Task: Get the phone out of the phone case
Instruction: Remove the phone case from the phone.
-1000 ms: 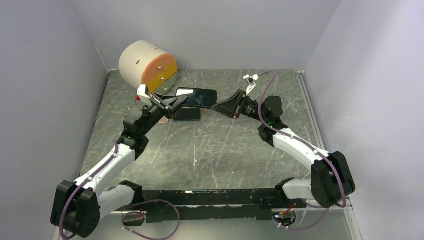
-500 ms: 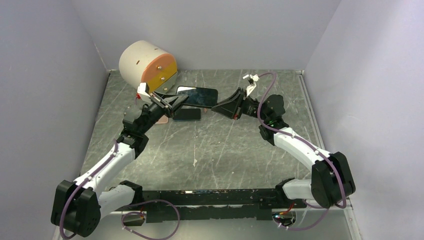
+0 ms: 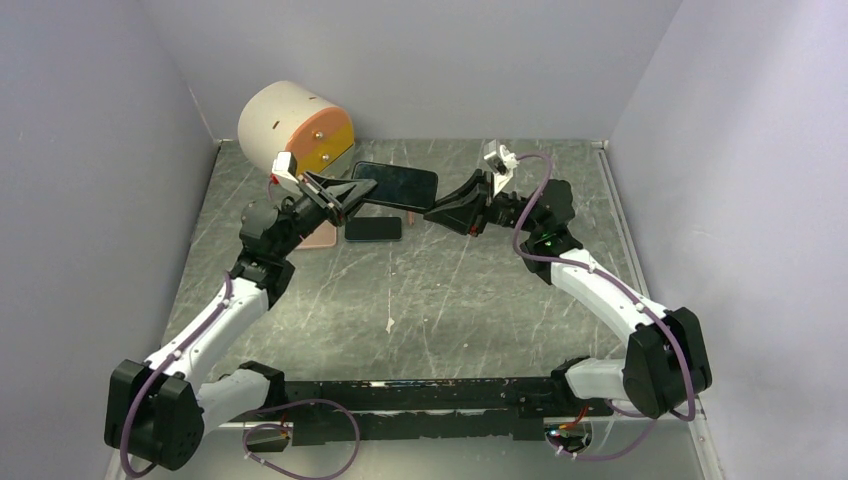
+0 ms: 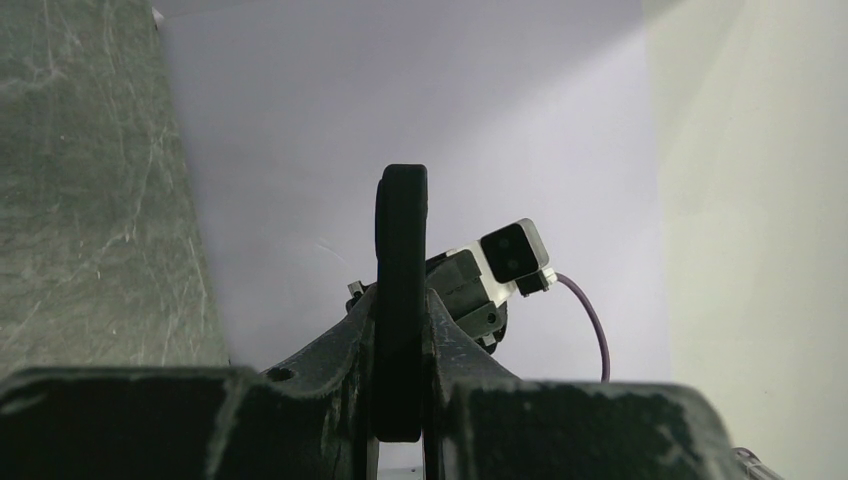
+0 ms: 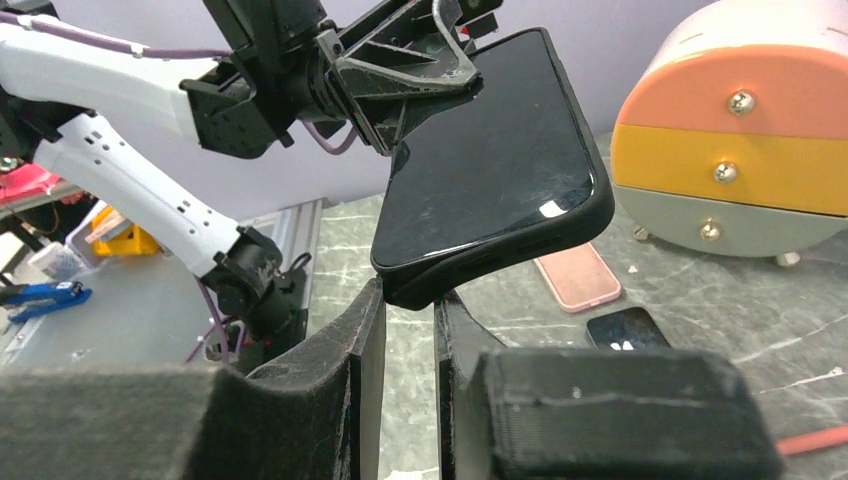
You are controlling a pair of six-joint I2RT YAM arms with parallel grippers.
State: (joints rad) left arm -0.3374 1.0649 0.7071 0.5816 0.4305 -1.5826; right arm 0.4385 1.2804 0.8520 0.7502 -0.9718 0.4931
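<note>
From the top view, both arms reach in from the near edge and meet just in front of the round drawer unit. The left gripper and right gripper hold the phone in the air between them. Each is clamped on one end of it. On the table below, a second dark phone and a pink case lie a little nearer than the drawer unit. Against a second ago, both wrists sit higher. The held phone has risen and shifted closer to the drawer unit.

In the left wrist view, the left gripper is pressed tight on the phone, which is seen edge-on and upright. The right arm's wrist camera shows beyond it.

In the right wrist view, the right gripper pinches the near corner of the black phone case, which is wrapped round the phone. The left gripper grips the far end. The drawer unit stands to the right, with the pink case and the dark phone on the table before it.
</note>
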